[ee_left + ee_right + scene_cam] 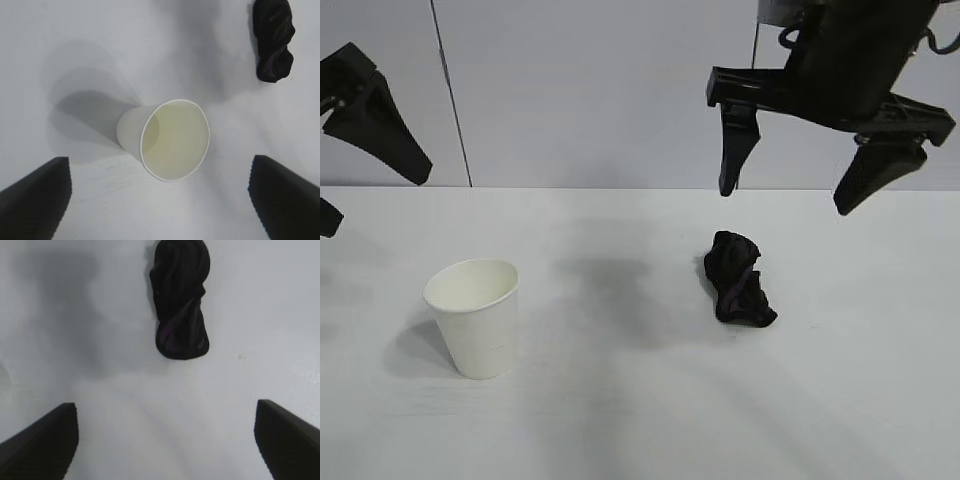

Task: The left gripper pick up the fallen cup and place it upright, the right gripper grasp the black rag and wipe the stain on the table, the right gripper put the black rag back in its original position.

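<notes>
So my right pincer (786, 190) is hanging up high over the far right part of the table (640, 430), fingers spread wide, gripping nothing. The rag (738, 279) is lying on the table right below it, a bit nearer than the fingertips, all on its own. My left pincer (360, 160) is sitting off at the left edge, also spread wide and empty, with the cup (473, 317) standing upright on the table near it, mouth up.

I'm not seeing any brown puddle anywhere on the white surface, so I'm guessing the wiping is done and the rag is back where it belongs.

On handling: that rag is a soft, floppy wad, light and squishy, so I'd go straight down over the thickest lump in the middle and pinch across the narrow way. It won't slip much, it'll just bunch up, and a loose tail could drag. The cup is thin paper, super light and easy to crush or tip. I'd be taking it by the wall below the rim, gently, from the side, and never squeezing hard.
</notes>
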Robot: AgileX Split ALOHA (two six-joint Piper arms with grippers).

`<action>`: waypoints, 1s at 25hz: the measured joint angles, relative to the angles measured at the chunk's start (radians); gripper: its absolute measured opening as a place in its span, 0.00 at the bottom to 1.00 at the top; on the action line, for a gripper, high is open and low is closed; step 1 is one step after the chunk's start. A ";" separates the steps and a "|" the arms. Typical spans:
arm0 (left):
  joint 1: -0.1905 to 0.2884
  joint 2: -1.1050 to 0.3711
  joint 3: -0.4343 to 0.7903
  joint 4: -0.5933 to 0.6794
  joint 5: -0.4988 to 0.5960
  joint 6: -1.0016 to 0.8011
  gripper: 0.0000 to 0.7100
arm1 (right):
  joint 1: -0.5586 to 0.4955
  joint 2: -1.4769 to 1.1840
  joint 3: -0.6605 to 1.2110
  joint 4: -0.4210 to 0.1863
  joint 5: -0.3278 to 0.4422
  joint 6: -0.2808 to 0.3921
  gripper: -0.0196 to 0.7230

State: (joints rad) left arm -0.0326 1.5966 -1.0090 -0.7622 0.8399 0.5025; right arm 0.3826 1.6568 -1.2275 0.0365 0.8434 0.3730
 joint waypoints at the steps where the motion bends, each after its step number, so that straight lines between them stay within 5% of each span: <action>1: 0.000 0.000 0.000 -0.001 0.000 0.000 0.98 | 0.000 -0.011 0.020 0.006 -0.009 0.000 0.92; 14: -0.010 0.000 0.000 -0.031 -0.003 0.001 0.98 | 0.000 -0.024 0.078 0.057 -0.088 0.000 0.92; 25: -0.157 0.000 -0.060 -0.028 -0.037 -0.082 0.98 | 0.000 -0.024 0.078 0.058 -0.095 0.000 0.92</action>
State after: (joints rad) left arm -0.1896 1.5966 -1.0694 -0.7903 0.8030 0.4209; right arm 0.3826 1.6332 -1.1497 0.0942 0.7480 0.3730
